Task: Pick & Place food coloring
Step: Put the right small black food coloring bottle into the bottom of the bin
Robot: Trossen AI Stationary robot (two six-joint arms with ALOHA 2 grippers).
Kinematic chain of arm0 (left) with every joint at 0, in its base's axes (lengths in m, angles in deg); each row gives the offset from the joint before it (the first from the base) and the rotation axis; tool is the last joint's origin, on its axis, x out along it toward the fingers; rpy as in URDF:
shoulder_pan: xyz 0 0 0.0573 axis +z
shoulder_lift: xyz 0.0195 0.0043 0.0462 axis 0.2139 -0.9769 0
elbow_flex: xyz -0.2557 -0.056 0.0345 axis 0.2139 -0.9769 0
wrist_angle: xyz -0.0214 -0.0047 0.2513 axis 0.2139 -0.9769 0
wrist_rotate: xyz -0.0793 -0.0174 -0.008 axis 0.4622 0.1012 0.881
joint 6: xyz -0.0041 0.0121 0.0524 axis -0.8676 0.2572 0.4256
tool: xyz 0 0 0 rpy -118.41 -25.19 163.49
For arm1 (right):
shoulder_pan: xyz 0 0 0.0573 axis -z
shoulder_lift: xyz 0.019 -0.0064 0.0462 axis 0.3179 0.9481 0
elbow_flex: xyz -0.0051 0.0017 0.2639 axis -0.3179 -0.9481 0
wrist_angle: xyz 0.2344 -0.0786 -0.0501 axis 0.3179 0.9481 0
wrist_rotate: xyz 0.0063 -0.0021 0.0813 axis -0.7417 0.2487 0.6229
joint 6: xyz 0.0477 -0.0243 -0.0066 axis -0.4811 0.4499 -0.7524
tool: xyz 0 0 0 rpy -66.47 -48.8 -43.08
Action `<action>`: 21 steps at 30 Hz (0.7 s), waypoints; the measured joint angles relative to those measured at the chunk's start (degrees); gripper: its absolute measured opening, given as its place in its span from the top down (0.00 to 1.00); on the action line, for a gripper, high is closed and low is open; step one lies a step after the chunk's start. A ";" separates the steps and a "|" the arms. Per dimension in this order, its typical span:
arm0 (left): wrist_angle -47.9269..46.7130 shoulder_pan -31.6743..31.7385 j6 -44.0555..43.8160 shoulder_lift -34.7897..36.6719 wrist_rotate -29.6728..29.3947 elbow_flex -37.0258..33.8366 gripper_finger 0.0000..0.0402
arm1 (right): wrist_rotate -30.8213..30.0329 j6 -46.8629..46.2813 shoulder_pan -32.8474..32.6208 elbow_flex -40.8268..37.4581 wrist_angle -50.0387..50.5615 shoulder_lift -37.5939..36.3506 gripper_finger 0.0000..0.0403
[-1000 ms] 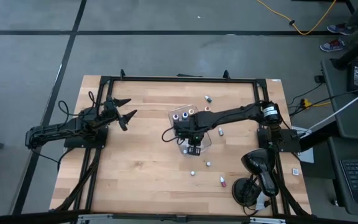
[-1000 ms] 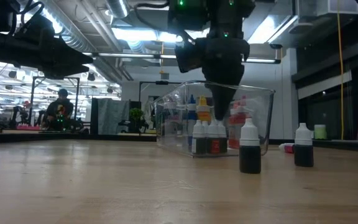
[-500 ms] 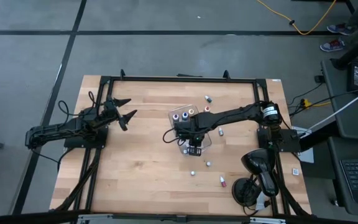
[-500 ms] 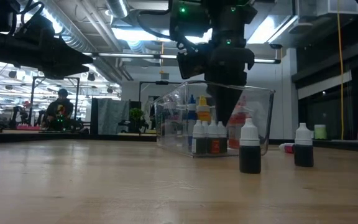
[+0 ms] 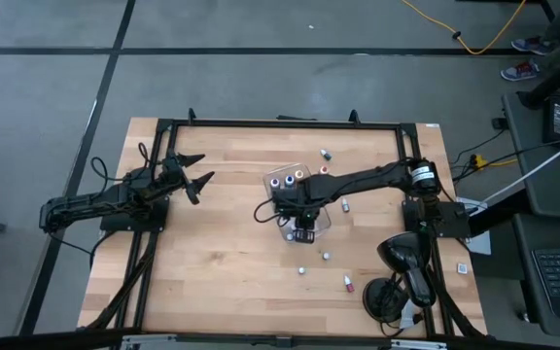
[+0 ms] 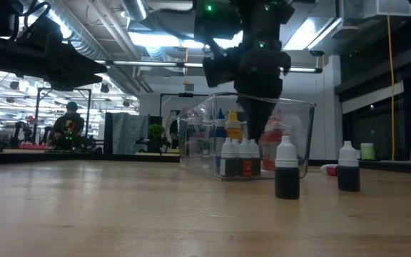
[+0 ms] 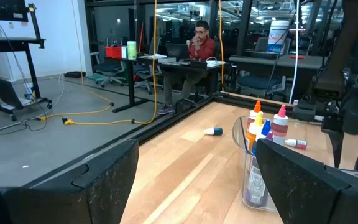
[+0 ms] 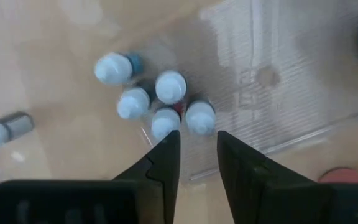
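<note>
The right gripper (image 5: pixel 302 227) hangs over the clear tray (image 5: pixel 321 220) at the middle of the table, pointing straight down. In its wrist view the two fingers (image 8: pixel 164 163) stand a narrow gap apart with nothing between them, tips just above a tight cluster of bottles (image 8: pixel 166 102) standing upright inside the tray. The cluster lies at about 9 o'clock from the jaws in the high view, that is, toward the left arm, and every bottle's long axis is vertical, in line with the fingers. In the low view the same bottles (image 6: pixel 237 157) stand in a row on the tray floor, with the gripper (image 6: pixel 257 114) just over them. It appears that one has just been set down, though the caps crowd together and I cannot tell which. More bottles remain loose on the table: two (image 5: pixel 325 256) at about 5 o'clock from the tray, one (image 5: pixel 348 283) farther out the same way and seemingly on its side, one (image 5: pixel 345 205) at 3 o'clock and one (image 5: pixel 326 154) at 1 o'clock. All lie nearer the right arm. The left gripper (image 5: pixel 194 171) waits well apart at 9 o'clock, jaws wide and empty.
</note>
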 joint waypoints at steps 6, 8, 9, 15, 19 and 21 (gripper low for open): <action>-0.01 0.00 0.00 0.00 -0.01 0.00 0.20 | -1.89 -1.22 -0.04 3.49 1.65 -2.97 0.73; -0.01 0.00 0.00 -0.01 0.00 0.00 0.20 | -1.86 -2.64 -0.25 4.50 3.03 -4.07 0.72; -0.01 0.00 0.00 0.00 -0.02 0.00 0.20 | -1.90 -3.51 -0.37 4.84 3.80 -4.75 0.71; 0.00 0.00 0.00 -0.01 0.00 0.00 0.20 | -3.47 -15.34 -3.27 5.17 7.29 -9.69 0.52; -0.02 0.00 0.00 -0.02 0.00 0.00 0.20 | -3.73 -29.55 -6.20 5.17 9.29 -11.84 0.39; 0.00 0.00 0.00 -0.01 0.00 0.00 0.20 | -3.18 -36.95 -7.83 5.15 9.94 -12.24 0.35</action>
